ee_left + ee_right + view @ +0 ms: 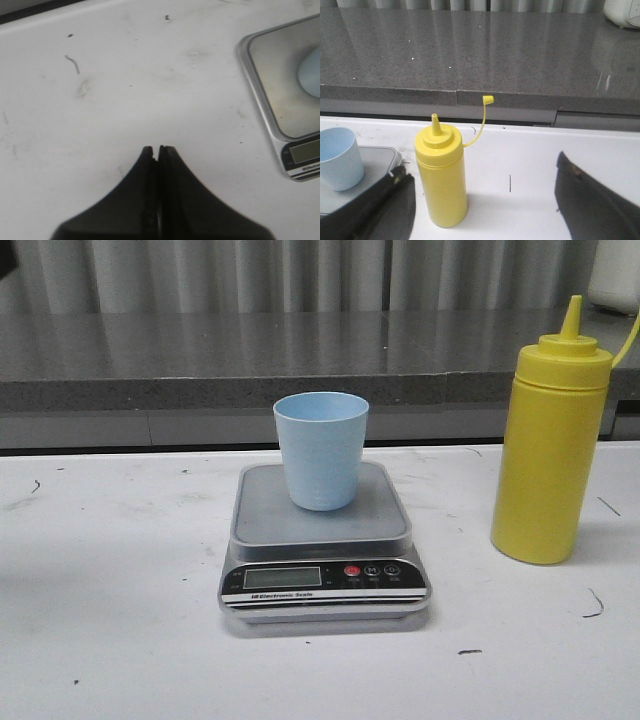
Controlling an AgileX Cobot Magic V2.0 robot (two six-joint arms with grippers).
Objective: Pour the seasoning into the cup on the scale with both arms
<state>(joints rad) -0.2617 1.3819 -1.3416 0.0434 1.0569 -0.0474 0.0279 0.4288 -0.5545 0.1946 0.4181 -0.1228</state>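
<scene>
The light blue cup [320, 448] stands upright on the silver-grey scale [325, 585] at the table's middle. The yellow seasoning bottle [548, 445] stands upright to the right of the scale, cap off and hanging on its strap. Only a bit of my left gripper shows in the front view, at the top left corner. In the left wrist view my left gripper [158, 149] is shut and empty over bare table, with the scale [260, 90] and the cup's edge [311, 75] off to one side. In the right wrist view my right gripper [480, 172] is open wide; the bottle [441, 177] stands between the fingers, nearer one, and the cup [339, 157] is beside it.
A white scuffed table [120, 570] carries everything. A grey stone counter ledge [250, 360] runs along the back. A white object [622, 12] sits on the counter at the far right.
</scene>
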